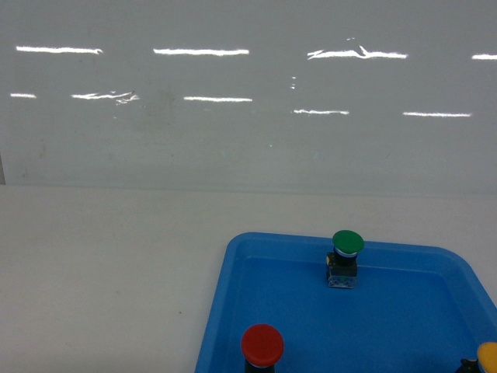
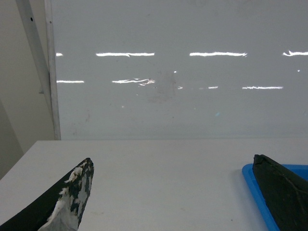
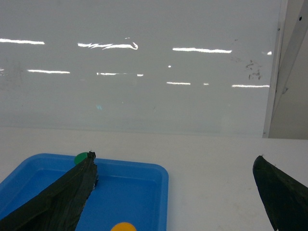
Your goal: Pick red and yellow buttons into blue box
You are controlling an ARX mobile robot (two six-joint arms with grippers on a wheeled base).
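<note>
Neither gripper is seen in the head view, where a shallow blue tray [image 1: 233, 311] with rounded corners is set on a white table [image 1: 101, 272] before a glossy white wall [image 1: 248, 116]. Three push-buttons are held in the tray: a green button [image 1: 346, 250] upright near its far rim, the red button [image 1: 262, 346] at the near left, and the yellow button [image 1: 488, 357] cut off by the lower right corner of the frame. From the left wrist camera, the left gripper [image 2: 173, 192] is seen with its jaws spread wide and nothing between them, over bare table, with a corner of the tray just behind the right fingertip. From the right wrist camera, the right gripper [image 3: 173, 192] is likewise spread and empty; the tray's right part is framed between its fingers, the yellow cap shows at the bottom edge, and the green cap is half hidden behind the left finger. The blue tray is shown in every view.
</note>
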